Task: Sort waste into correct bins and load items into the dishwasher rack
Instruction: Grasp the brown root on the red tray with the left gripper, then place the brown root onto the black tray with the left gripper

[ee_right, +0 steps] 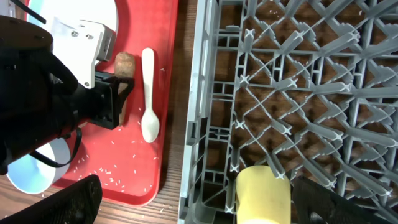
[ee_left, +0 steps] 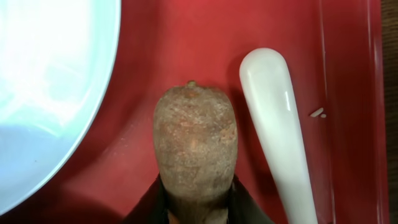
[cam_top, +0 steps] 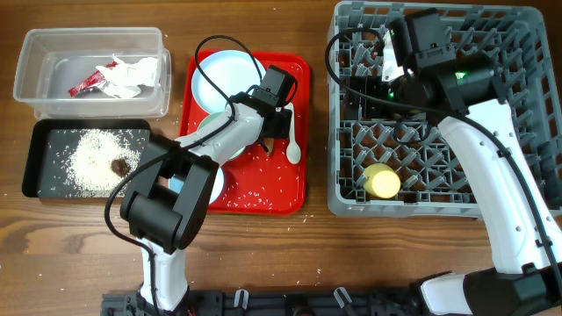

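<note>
Though rice (cam_top: pixel 88 158) and lump (cam_top: pixel 117 165) already lie in the black tray (cam_top: pixel 39 189) nearest, and the cup (cam_top: pixel 383 181) stands in the rack (cam_top: pixel 334 132), bowl (ee_right: pixel 31 174), spoon (ee_left: pixel 273 124), plate (ee_left: pixel 50 74) and stick (ee_left: pixel 194 143) remain on the red tray (ee_left: pixel 161 37). There the left gripper (ee_left: pixel 196 208) pinches the stick's middle. The stick lies beside the spoon, parallel, one end pointing away. Farther off, sachet (cam_top: pixel 88 83) and napkin (cam_top: pixel 132 75) sit in the tub (cam_top: pixel 35 88), and the right gripper (ee_right: pixel 202 199) hangs wide, empty.

The brown stick (ee_left: pixel 194 149) looks rough and matt, the white spoon (ee_left: pixel 277 124) glossy.
</note>
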